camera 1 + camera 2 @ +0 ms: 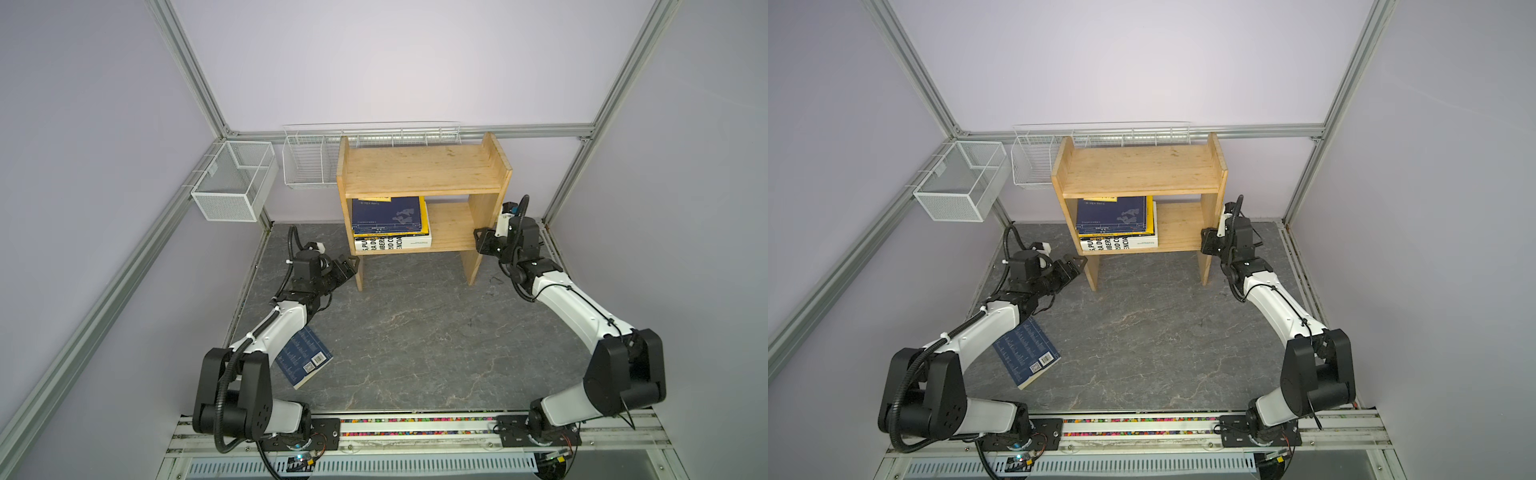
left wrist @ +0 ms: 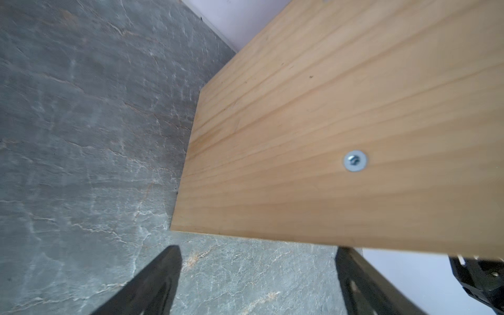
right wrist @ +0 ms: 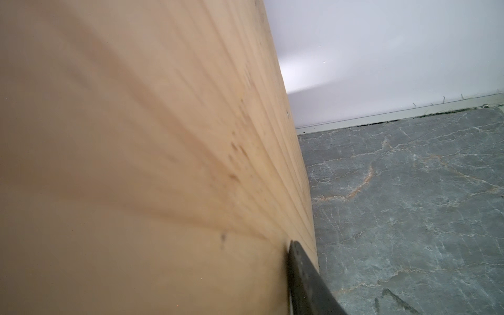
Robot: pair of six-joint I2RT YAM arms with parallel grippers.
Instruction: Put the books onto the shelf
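- Grey marbled worktop (image 1: 415,332) is seen in both top views, closed in by lilac walls, with the pine shelf (image 1: 422,170) set at the back near the middle.
- At the left end of the shelf's lower tier a stack of books (image 1: 388,224) is laid flat. A navy cover is on top, a yellow edge shows beneath it, and a thick white book (image 1: 392,243) with black lettering is at the bottom. The stack's rear is cut off by the upper board, so the number of books cannot be counted.
- One navy book (image 1: 307,357) is seen flat on the worktop at front left, barcode side up, with its left part hidden under the left forearm.
- The left hand (image 1: 351,266) is held low, just beside the front edge of the left side panel (image 2: 327,136). In the left wrist view its fingers (image 2: 163,272) are spread wide with nothing between them, and a screw (image 2: 355,161) is seen in the wood.
- The right hand (image 1: 482,241) is set at the front edge of the right side panel (image 3: 136,163). In the right wrist view only one finger (image 3: 300,272) is shown, laid along the panel's outer face, and the wood is blurred. The other finger is hidden, so whether the panel is clamped cannot be told.
- Open room is offered by the right half of the lower tier, the upper board and the middle of the worktop.
- Two white wire baskets (image 1: 235,187) are hung on the frame, one behind and one at the left, and the one nearer the shelf is partly covered by it.
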